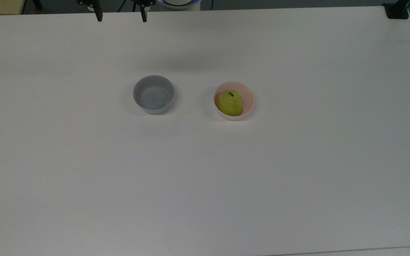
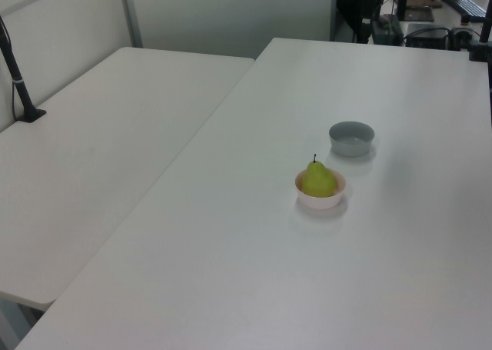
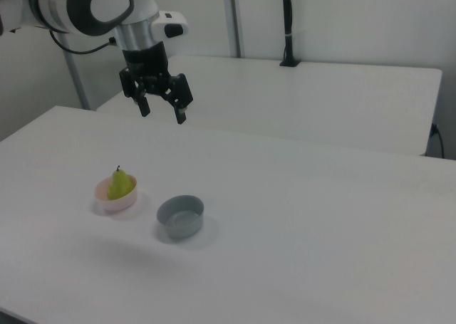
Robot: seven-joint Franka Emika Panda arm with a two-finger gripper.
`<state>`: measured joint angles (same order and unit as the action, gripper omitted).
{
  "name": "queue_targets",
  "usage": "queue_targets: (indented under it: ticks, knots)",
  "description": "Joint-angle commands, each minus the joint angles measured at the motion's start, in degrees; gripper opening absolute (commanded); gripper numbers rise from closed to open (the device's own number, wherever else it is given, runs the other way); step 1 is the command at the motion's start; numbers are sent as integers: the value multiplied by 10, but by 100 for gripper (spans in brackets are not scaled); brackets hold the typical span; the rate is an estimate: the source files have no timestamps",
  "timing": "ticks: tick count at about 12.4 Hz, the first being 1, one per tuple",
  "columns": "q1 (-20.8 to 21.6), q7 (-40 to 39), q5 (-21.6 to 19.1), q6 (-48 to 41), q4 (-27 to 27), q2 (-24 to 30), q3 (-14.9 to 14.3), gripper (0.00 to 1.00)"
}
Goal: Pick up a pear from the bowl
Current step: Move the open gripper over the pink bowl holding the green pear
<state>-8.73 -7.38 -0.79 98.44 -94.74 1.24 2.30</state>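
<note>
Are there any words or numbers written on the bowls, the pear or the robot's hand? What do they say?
None: there are no words or numbers to read.
The pink bowl, the grey bowl and the pear are plain.
The hand bears no label that can be read.
The white table is blank too.

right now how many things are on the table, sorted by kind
bowls: 2, a pink bowl and a grey bowl
pears: 1, the pear sitting in the pink bowl
total: 3
</note>
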Motion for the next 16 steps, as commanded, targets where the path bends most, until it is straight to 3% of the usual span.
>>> queue_targets:
  ticks: [1, 12, 16]
  knots:
    - [6, -3, -11, 8, 4, -6, -2, 100]
    - [7, -16, -9, 6, 4, -9, -1, 100]
    - [20, -147, -9, 6, 0, -31, 1, 100]
